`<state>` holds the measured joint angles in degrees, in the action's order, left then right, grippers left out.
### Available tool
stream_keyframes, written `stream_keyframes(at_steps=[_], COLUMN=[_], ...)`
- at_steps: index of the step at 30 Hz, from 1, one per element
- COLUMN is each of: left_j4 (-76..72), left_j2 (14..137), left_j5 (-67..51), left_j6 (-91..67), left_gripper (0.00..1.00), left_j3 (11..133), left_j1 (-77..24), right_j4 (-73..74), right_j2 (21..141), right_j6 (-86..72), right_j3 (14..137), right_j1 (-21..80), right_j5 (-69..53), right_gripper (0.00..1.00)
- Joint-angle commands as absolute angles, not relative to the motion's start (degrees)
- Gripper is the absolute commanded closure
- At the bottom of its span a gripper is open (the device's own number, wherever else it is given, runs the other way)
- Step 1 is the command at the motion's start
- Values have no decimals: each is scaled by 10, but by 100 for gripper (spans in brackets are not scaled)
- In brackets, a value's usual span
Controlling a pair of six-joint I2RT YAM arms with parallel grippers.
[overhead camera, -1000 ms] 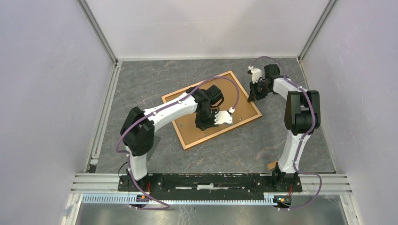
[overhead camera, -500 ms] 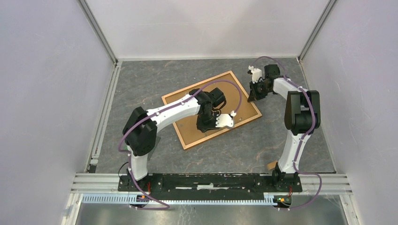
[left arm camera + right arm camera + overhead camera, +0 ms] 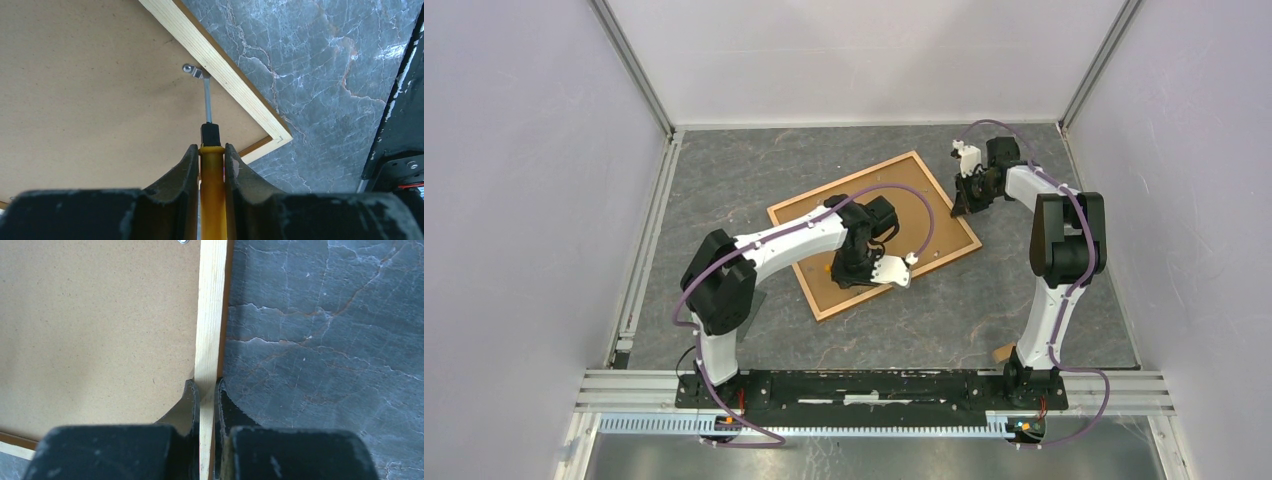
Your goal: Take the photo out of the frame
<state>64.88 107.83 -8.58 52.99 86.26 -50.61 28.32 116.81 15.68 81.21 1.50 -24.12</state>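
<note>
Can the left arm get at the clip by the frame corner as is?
Probably yes: the screwdriver in the left gripper has its tip at the clip, with nothing between.

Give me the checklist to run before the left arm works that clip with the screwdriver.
1. Screwdriver gripped: ok. The left fingers are shut on its yellow handle.
2. Tip at the clip: ok. The shaft reaches it beside the wooden border.
3. Frame steadied: ok. The right fingers pinch its border.
4. Frame face down, backing board up, on the table: ok.
5. Other clips released: cannot tell.
6. Photo's condition: cannot tell, it is hidden under the board.
</note>
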Motion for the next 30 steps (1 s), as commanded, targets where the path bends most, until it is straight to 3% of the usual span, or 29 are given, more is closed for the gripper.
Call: stream_keyframes(at_steps=[1,6,12,17,18,21,24,27,30], left_j4=[693,698,668,675,670,672,675,677,681], left_j2=[1047,1042,1036,1038,1031,1028,1040,1055,1073], left_j5=[-113,-132,-56,-92,-108,-177,-256,-311,-352], left_j6=[573,570,562,523,516,459,389,343,297], left_gripper=[98,98,98,98,98,98,98,98,98], left_j3=[862,865,843,873,872,898,947,994,1034], left_j1=[-508,-505,-495,-482,-481,-455,-404,-365,-339], right_j4=[301,304,305,310,313,317,317,332,372], right_j2=[1198,1193,1184,1183,1182,1160,1120,1072,1028], right_j6=[173,177,180,183,187,208,245,307,387], right_j3=[813,812,812,813,814,812,806,802,796], right_j1=[18,18,18,16,17,16,14,12,13], right_j5=[-220,-225,-223,-239,-252,-290,-321,-378,-490], right_gripper=[100,100,100,100,97,69,47,34,29])
